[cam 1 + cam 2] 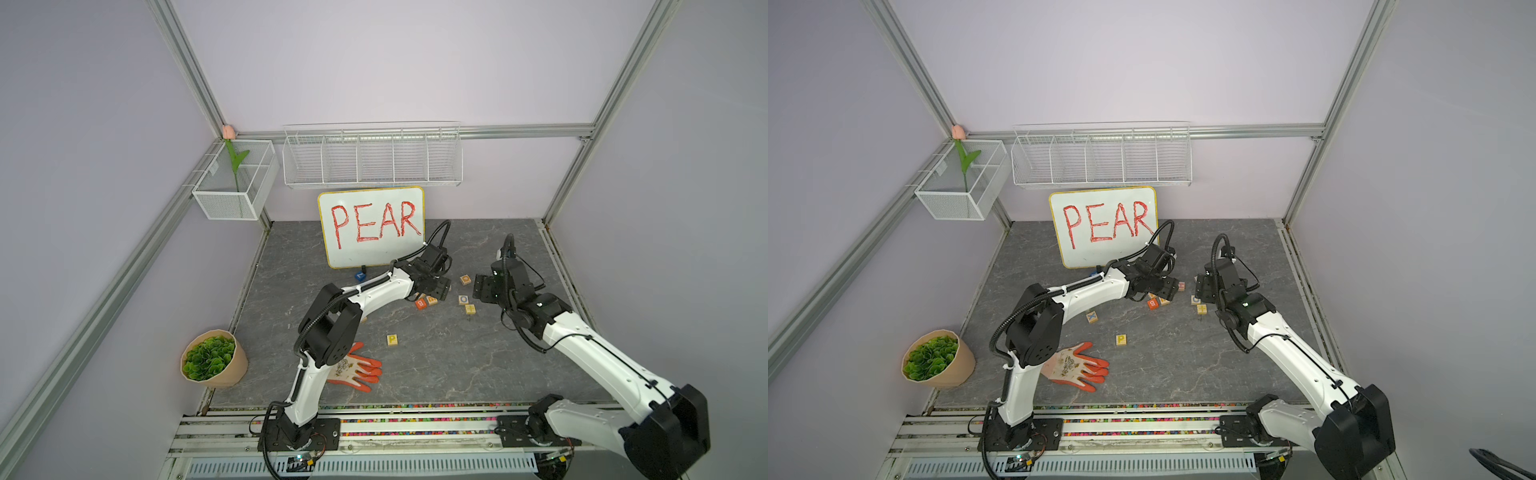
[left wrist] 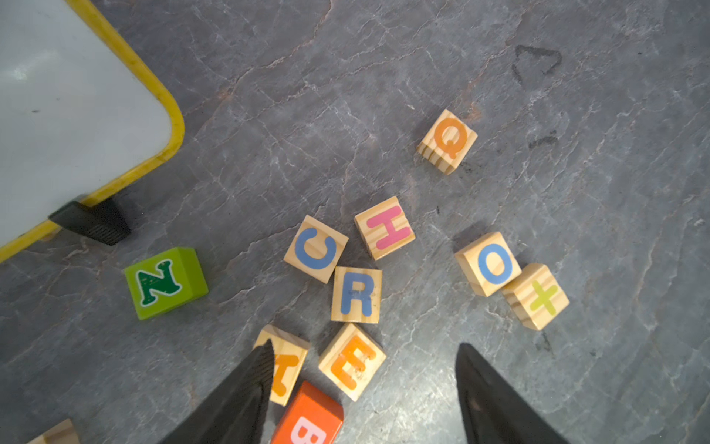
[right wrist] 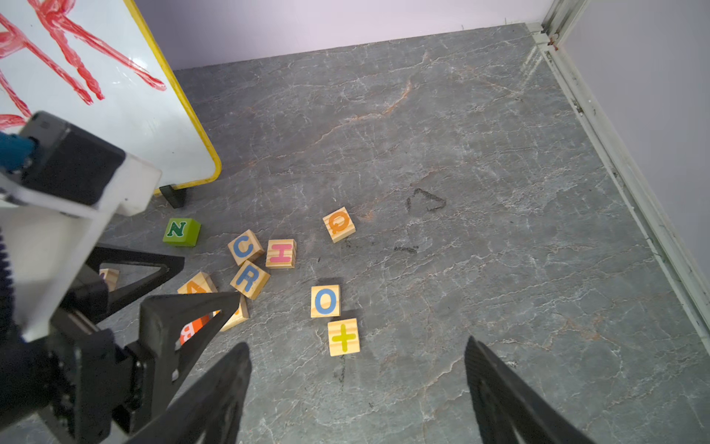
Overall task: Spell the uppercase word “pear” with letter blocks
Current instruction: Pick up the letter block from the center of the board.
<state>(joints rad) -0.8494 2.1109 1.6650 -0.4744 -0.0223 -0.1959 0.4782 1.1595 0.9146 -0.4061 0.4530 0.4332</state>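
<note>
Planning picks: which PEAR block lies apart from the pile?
The light-wood cube with the yellow P: it lies alone; the blue R cube and orange E cube sit clustered with others.

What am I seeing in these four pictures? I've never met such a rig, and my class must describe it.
This robot has a left arm and a right arm, mounted at a grey table's edge. Each ends in a two-fingered gripper. Two pictures come from two cameras overhead; the two others come from cameras on the wrists, looking past the dark fingers. A whiteboard reading PEAR stands at the back. Wooden letter blocks lie scattered: the P block sits alone, while the R block, E block and A block lie clustered with spare letters like the C block. A glove and a potted plant lie aside. The left gripper and right gripper are both open; nothing is held.
</note>
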